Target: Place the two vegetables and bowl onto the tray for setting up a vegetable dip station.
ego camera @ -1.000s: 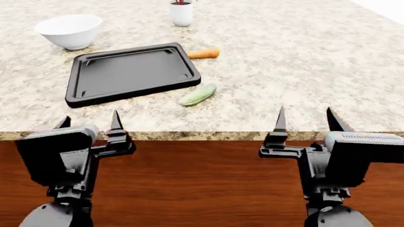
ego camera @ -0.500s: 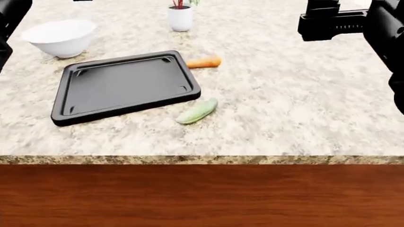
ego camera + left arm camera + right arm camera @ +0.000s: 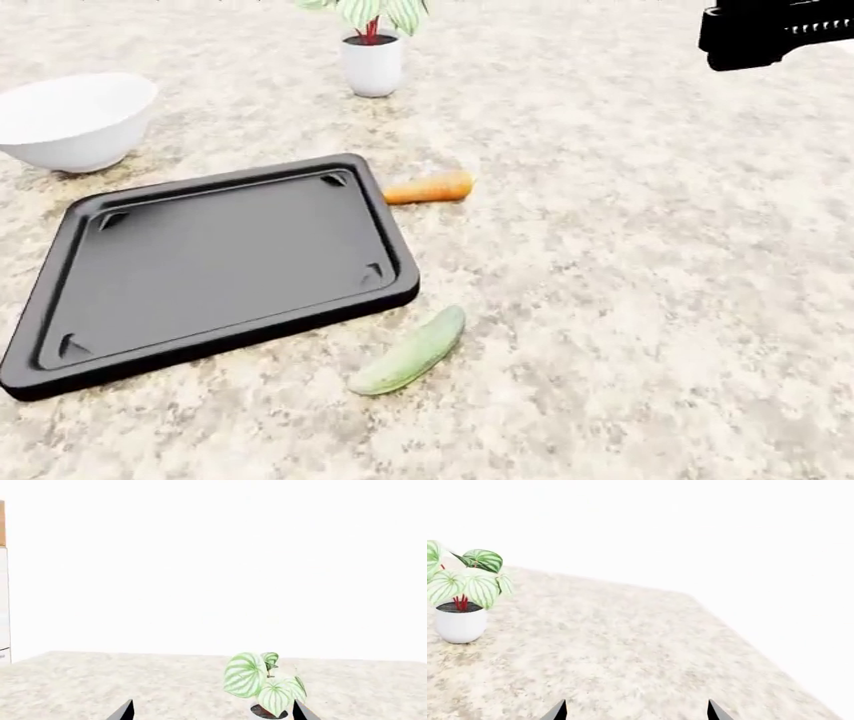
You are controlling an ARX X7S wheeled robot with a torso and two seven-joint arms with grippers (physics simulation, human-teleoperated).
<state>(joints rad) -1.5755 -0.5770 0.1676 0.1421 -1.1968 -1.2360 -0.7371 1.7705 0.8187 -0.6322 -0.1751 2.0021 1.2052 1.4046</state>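
Observation:
In the head view the black tray (image 3: 80, 300) lies on the granite counter, left of centre. The green cucumber (image 3: 410, 353) rests just off the tray's near right corner. Off its far right corner lies the orange carrot (image 3: 430, 188). The white bowl (image 3: 71, 120) stands at the far left, behind the tray. My right arm shows only as a black block (image 3: 774, 35) at the top right, high above the counter. My left gripper (image 3: 212, 712) is open and holds nothing, its tips wide apart. My right gripper (image 3: 636, 712) is open too, with bare counter between its tips.
A small white pot with a striped green plant (image 3: 370, 55) stands at the back, behind the carrot; it also shows as the plant (image 3: 263, 685) and the pot (image 3: 459, 622). In the right wrist view, the counter (image 3: 647, 645) ends at an edge on the right.
The head view has moved closer and lower over the counter, so tray, vegetables and bowl look larger. Both arms have risen out of the lower view; the left one has left the frame.

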